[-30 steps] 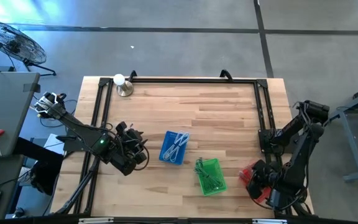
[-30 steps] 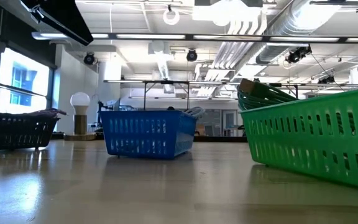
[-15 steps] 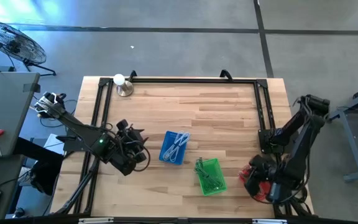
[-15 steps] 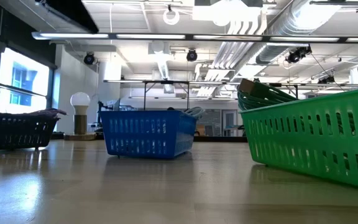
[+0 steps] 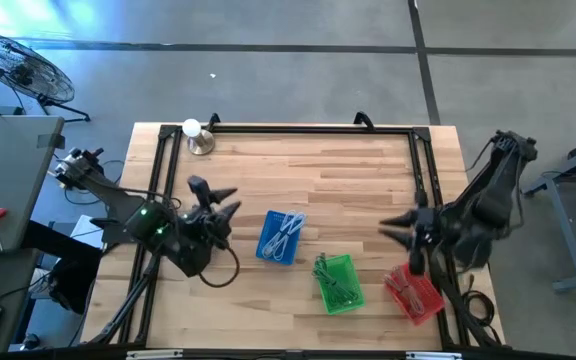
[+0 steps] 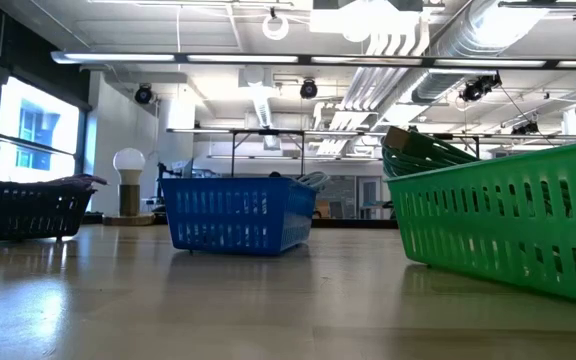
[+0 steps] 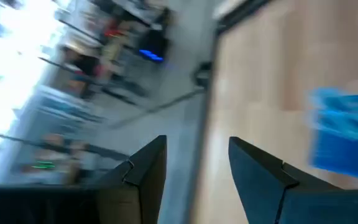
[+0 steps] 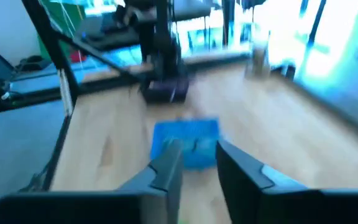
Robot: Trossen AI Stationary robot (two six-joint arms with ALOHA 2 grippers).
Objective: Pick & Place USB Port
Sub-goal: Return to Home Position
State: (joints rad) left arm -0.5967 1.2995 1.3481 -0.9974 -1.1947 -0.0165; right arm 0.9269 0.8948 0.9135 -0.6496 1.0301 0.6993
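The left hand (image 5: 215, 193) and the right hand (image 5: 400, 231) hang open and empty, one on each side of the blue bin (image 5: 264, 242).

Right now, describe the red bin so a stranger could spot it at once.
On the wooden table, look to the right side, near the right gripper. The red bin sits at the edge there, right of the green bin; it is the only red one.

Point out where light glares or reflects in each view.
Low view: ceiling lights cast a sheen across the table, and the window is bright at left. Right wrist view: windows flare white. Left wrist view: daylight washes out the room beyond. High view: even light, no glare.
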